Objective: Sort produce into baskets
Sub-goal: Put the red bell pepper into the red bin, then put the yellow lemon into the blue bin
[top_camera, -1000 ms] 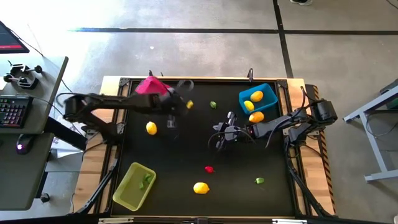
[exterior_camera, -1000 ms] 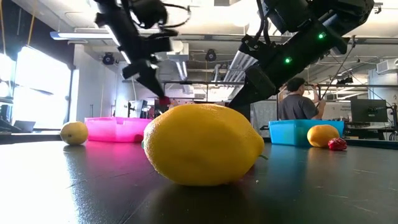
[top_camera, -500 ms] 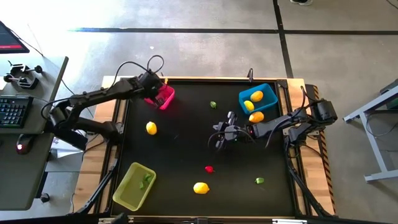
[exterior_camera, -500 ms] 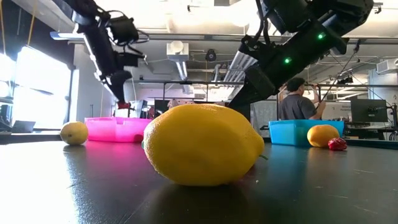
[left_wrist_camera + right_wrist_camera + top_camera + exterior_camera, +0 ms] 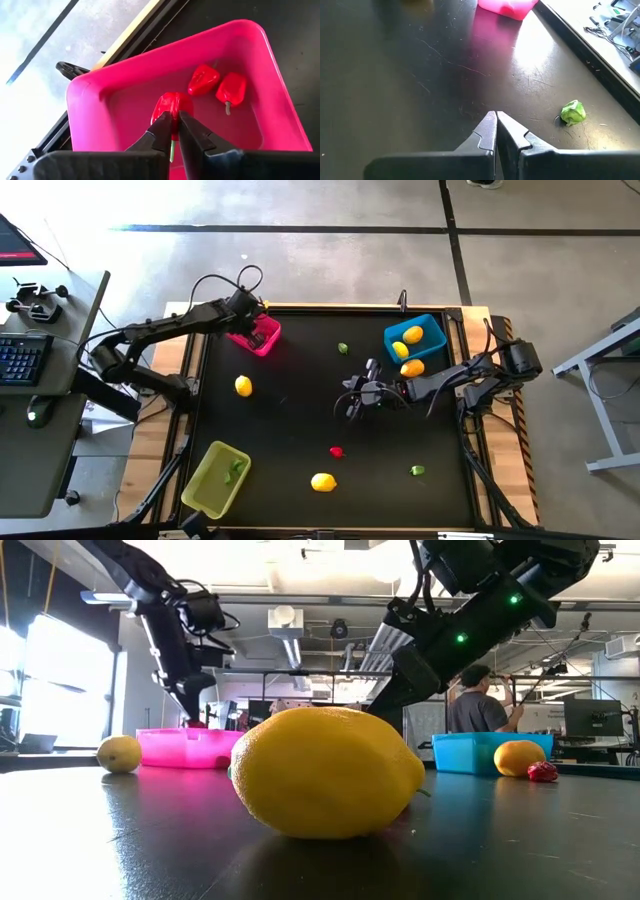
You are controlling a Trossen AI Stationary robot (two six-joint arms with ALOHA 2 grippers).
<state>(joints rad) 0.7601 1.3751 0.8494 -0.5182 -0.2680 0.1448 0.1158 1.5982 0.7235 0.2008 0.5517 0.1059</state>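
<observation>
Left gripper (image 5: 257,317) hangs over the pink basket (image 5: 266,337) at the far-left corner of the black table (image 5: 290,430) in the high view. My read: it is there to drop a red piece in with the other reds. Right gripper (image 5: 352,402) waits mid-table, between the pink basket and the blue basket (image 5: 430,330), which holds two yellow pieces; a third yellow piece (image 5: 412,367) lies just beside it on the table side. Yellow-green basket (image 5: 214,478) sits at the near-left corner with a green piece inside. Loose on the table: a lemon (image 5: 243,386) near the pink basket, another lemon (image 5: 323,481), a red piece (image 5: 336,451), and green pieces (image 5: 343,348) (image 5: 417,470).

Low view: left gripper tips sit right at the pink basket's rim (image 5: 180,733). The near lemon (image 5: 327,772) fills the middle, long axis level, running across the picture. A person stands in the room behind the blue basket.

Left wrist view: narrow fingers (image 5: 162,131) pinch a red pepper (image 5: 172,106), barely parted, with its green stem (image 5: 171,147) between them. The pepper hangs stem up towards the wrist, body down into the basket, at about the height of its rim. Two more red peppers (image 5: 203,80) (image 5: 231,89) already lie inside, stems pointing different ways.

Right wrist view: right gripper is closed, holding nothing, pointing towards the pink basket. One crumpled green piece (image 5: 572,112) lies near its tips, too rounded to give an axis.
</observation>
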